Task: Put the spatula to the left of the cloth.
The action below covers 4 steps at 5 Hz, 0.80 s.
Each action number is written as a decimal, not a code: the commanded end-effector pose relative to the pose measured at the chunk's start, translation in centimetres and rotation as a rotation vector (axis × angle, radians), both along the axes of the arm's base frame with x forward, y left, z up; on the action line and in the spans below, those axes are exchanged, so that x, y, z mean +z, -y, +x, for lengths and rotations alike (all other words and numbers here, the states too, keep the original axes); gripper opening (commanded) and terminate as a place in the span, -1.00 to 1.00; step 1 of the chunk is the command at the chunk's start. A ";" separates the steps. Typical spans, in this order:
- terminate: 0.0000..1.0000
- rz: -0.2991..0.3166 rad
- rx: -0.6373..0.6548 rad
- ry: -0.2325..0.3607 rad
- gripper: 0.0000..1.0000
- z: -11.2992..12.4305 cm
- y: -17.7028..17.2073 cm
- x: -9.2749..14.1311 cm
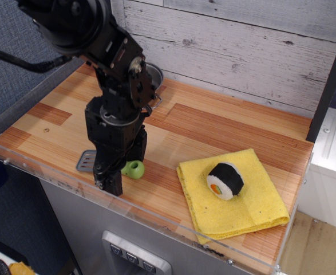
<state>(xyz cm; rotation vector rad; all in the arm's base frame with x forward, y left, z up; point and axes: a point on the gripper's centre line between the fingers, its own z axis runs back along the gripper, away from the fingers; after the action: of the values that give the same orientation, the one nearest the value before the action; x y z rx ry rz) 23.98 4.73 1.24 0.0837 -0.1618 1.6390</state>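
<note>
The spatula lies low over the wooden counter near its front left edge. Its grey slotted blade (87,161) sticks out to the left of my gripper and its light-green handle (134,169) to the right. My gripper (108,182) points down over the spatula's middle and hides it. The fingers look closed on it. The yellow cloth (253,200) lies flat at the front right, well to the right of the spatula, with a black-and-white toy sushi roll (225,180) on it.
A metal pot (154,77) stands at the back behind my arm, partly hidden. A clear acrylic rim (42,172) runs along the counter's front and left edges. A white plank wall stands at the back.
</note>
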 end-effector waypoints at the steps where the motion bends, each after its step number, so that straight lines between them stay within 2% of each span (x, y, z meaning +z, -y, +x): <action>1: -1.00 0.004 -0.072 0.122 1.00 4.0 3.4 6.4; 2: -1.00 0.003 -0.122 0.162 1.00 5.2 3.9 9.8; 3: -1.00 0.036 -0.144 0.228 1.00 6.8 5.9 12.3; 4: -1.00 0.036 -0.144 0.228 1.00 6.8 5.9 12.3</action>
<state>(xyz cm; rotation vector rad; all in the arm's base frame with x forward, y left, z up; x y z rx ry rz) 30.95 -0.21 11.49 -0.0388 -0.3170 1.4997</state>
